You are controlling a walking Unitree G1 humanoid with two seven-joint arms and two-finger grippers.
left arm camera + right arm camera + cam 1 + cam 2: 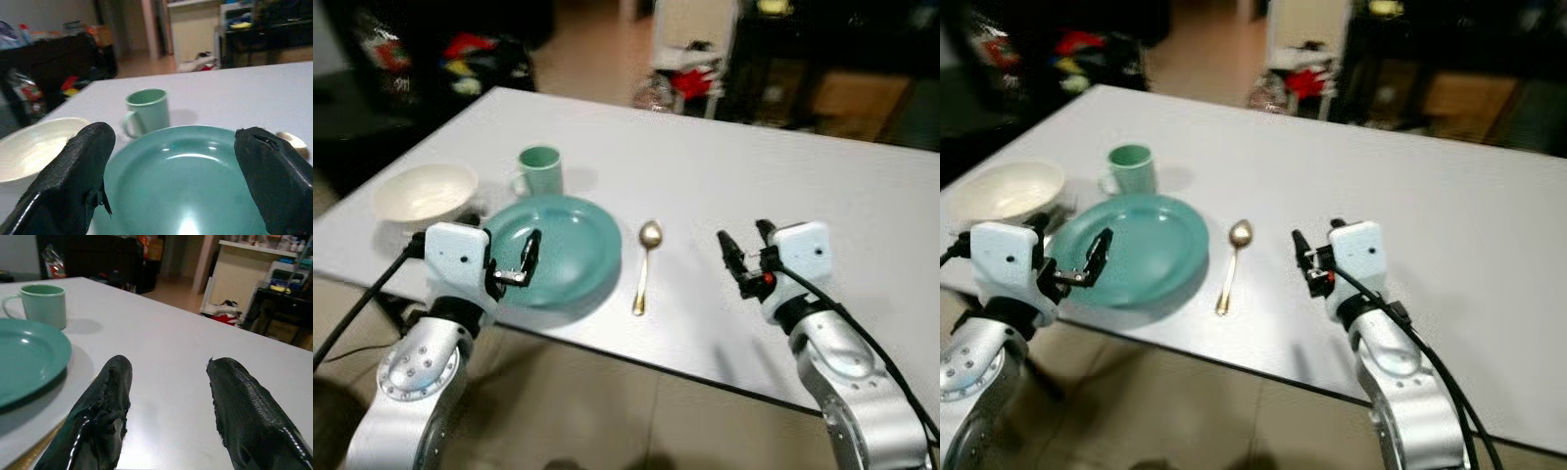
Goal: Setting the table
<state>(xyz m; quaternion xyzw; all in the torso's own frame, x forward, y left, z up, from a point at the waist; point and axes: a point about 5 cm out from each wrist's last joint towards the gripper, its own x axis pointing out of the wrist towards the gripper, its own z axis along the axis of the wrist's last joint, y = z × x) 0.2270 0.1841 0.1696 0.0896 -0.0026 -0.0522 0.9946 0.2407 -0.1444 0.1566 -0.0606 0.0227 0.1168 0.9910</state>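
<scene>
A teal plate (558,245) lies near the front edge of the grey table (754,166). Just behind it stands a green mug (540,171), and a white bowl (424,192) sits to its left. A gold spoon (645,266) lies right of the plate, its handle toward me. My left gripper (514,259) hovers open over the plate's near left rim, its fingers (83,166) spread wide and holding nothing. My right gripper (741,232) is open and empty just right of the spoon, well above bare table.
The table's near edge (636,357) runs just below both grippers, with tiled floor beneath. Beyond the far edge stand dark furniture with colourful clutter (470,59) and a pale cabinet (690,29). The table's right half is bare.
</scene>
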